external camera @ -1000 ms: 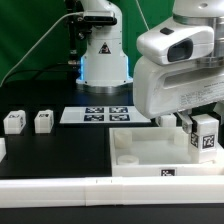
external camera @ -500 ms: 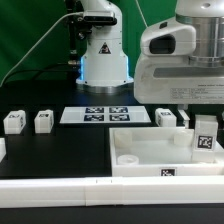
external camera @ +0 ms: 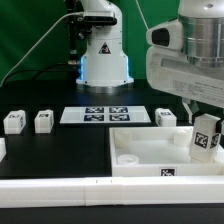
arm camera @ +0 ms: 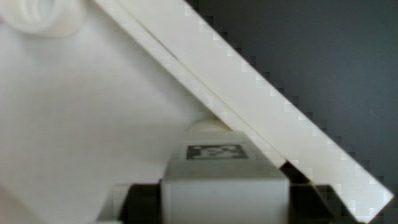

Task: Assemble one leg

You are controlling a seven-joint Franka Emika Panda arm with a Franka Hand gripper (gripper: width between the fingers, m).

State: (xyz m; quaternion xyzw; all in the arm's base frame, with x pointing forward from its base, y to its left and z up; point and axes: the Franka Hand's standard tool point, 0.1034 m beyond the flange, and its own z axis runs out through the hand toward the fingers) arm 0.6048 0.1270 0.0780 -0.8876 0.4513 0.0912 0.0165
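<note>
My gripper [external camera: 207, 130] is shut on a leg [external camera: 207, 139], a small white block with a black-and-white tag. It holds the leg tilted over the exterior view's right side of the large white square tray-like piece [external camera: 140, 152]. In the wrist view the leg [arm camera: 217, 175] sits between my two dark fingers [arm camera: 143, 200], above the tray's floor and beside its raised wall [arm camera: 231, 80]. Three more legs lie on the table: two at the exterior view's left [external camera: 14, 121] [external camera: 43, 121] and one behind the tray [external camera: 166, 117].
The marker board [external camera: 103, 114] lies on the black table behind the tray. A long white border bar [external camera: 60, 190] runs along the front. A white block [external camera: 2, 149] shows at the exterior view's left edge. The robot base [external camera: 103, 50] stands at the back.
The arm has swung toward the exterior view's right and turned; the held leg is now tilted, still over the tray's right side. The other legs have not moved.
</note>
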